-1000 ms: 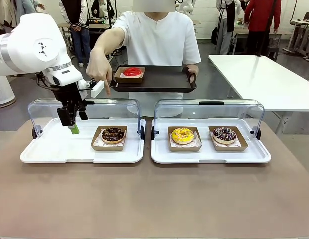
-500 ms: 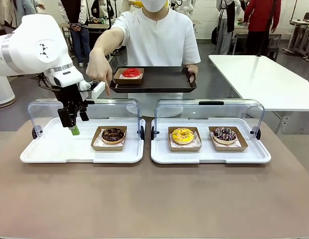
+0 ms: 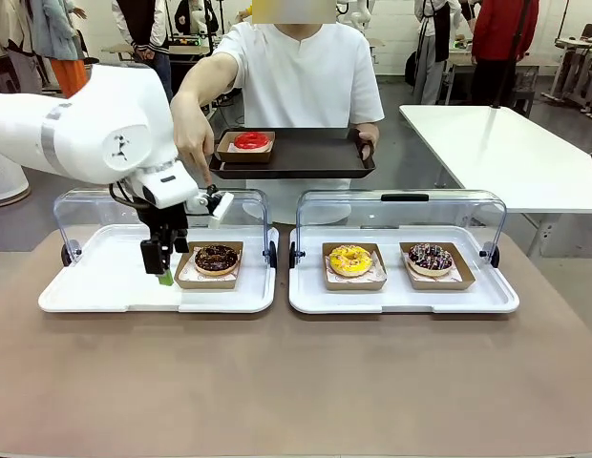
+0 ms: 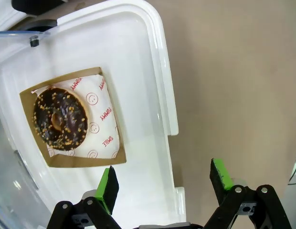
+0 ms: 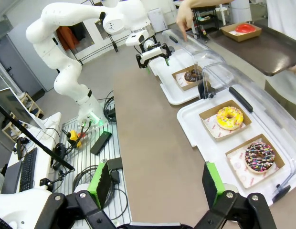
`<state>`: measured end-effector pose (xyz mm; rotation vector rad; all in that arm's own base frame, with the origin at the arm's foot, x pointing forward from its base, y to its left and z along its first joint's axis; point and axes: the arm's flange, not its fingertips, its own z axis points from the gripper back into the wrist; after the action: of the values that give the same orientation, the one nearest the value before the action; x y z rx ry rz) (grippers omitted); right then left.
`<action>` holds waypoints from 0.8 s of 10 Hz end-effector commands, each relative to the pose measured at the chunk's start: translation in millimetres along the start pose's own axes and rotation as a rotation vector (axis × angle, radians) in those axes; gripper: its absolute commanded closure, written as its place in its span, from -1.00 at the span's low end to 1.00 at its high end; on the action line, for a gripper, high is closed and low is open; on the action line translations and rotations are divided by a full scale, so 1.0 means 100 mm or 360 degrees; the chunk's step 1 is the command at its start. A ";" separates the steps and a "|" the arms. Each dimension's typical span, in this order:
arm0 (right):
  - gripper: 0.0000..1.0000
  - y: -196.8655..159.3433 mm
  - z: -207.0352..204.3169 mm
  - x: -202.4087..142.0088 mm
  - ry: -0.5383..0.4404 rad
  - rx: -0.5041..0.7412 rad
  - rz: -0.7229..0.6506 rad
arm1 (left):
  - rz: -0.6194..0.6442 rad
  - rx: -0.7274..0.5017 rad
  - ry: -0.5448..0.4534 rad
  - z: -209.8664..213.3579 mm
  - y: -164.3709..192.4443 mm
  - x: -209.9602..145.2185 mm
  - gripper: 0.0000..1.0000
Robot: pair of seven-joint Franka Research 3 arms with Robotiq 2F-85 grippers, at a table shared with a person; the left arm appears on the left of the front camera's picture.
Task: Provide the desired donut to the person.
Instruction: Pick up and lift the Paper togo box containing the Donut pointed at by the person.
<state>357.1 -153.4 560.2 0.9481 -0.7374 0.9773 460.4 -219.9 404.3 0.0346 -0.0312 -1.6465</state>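
The person (image 3: 301, 72) in a white shirt points a finger (image 3: 204, 172) down over the left tray's lid. Below it, a chocolate donut with nut crumbs (image 3: 217, 258) (image 4: 59, 119) (image 5: 192, 75) sits in a brown card box on the left white tray (image 3: 105, 286). My left gripper (image 3: 164, 275) (image 4: 164, 180) hangs open just left of that box, over the tray's front rim, with nothing between its fingers. The person's other hand holds a black tray (image 3: 306, 153) carrying a red donut (image 3: 251, 139) (image 5: 245, 27). My right gripper (image 5: 156, 183) is open and empty, high above the table's end.
The right white tray (image 3: 310, 296) holds a yellow donut (image 3: 350, 259) (image 5: 229, 117) and a sprinkled chocolate donut (image 3: 430, 256) (image 5: 259, 156). Clear hinged lids (image 3: 401, 205) stand raised behind both trays. Bare brown tabletop (image 3: 296, 382) lies in front. A white table (image 3: 506, 143) stands at the far right.
My left arm has swung right and lower, from over the empty left part of the tray to beside the chocolate donut's box. The person's pointing hand holds still.
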 end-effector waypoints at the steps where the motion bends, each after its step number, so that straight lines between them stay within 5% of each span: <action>1: -1.00 -0.01 0.00 0.00 -0.0026 0.0009 0.0015 | 0.0054 0.0028 0.0062 -0.19 0.04 0.02 -1.00; 8: -1.00 -0.01 0.00 0.00 -0.0026 0.0009 0.0015 | 0.0049 0.0024 -0.0029 -0.49 0.37 -0.15 -1.00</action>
<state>357.1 -153.4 560.2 0.9482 -0.7374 0.9774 495.6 -208.7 357.2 0.0296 -0.0452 -1.6076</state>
